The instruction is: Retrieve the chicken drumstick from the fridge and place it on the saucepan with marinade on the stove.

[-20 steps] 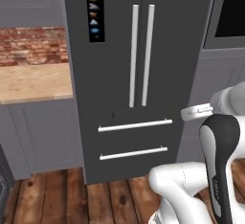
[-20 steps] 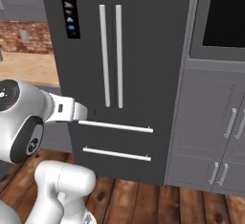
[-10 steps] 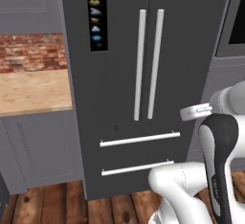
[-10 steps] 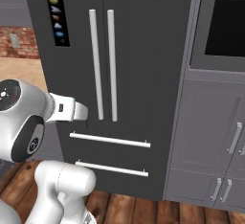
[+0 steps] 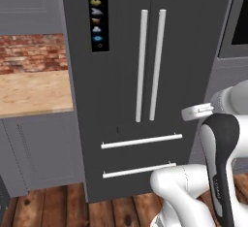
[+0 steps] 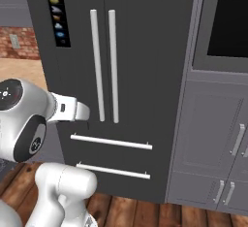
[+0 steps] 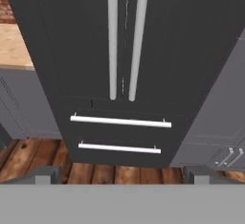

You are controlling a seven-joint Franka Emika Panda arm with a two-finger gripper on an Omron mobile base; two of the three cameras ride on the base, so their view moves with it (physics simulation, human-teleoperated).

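The gripper [image 7: 122, 175] faces the fridge [image 5: 126, 51], its two dark fingertips [image 7: 45, 174] spread wide apart at the bottom of the hand view with nothing between them. The fridge stands well ahead of the fingers, both upper doors shut and both lower drawers pushed in. Its two long silver bar handles [image 7: 125, 36] run vertically side by side straight ahead of the gap between the fingers, one on each side of the door seam. Below them, nearer the fingers, lie the two horizontal drawer handles: the upper drawer handle [image 7: 120, 121] and the lower drawer handle [image 7: 119, 148], one above the other. In the left base view the black icon panel [image 5: 97, 15] sits on the left door, up and to the left of the bar handles. Beyond the left fingertip, a wooden counter [image 5: 34, 91] rests on grey cabinets [image 5: 41, 148] under a red brick wall [image 5: 31, 52]. Beyond the right fingertip, a column of grey cabinets [image 6: 213, 138] with small silver pulls stands just beside the fridge, and a dark-glassed built-in oven [image 6: 226, 27] sits above them. Wooden floorboards [image 7: 43, 158] run under the fridge's foot. With the doors closed, the chicken drumstick cannot be seen.
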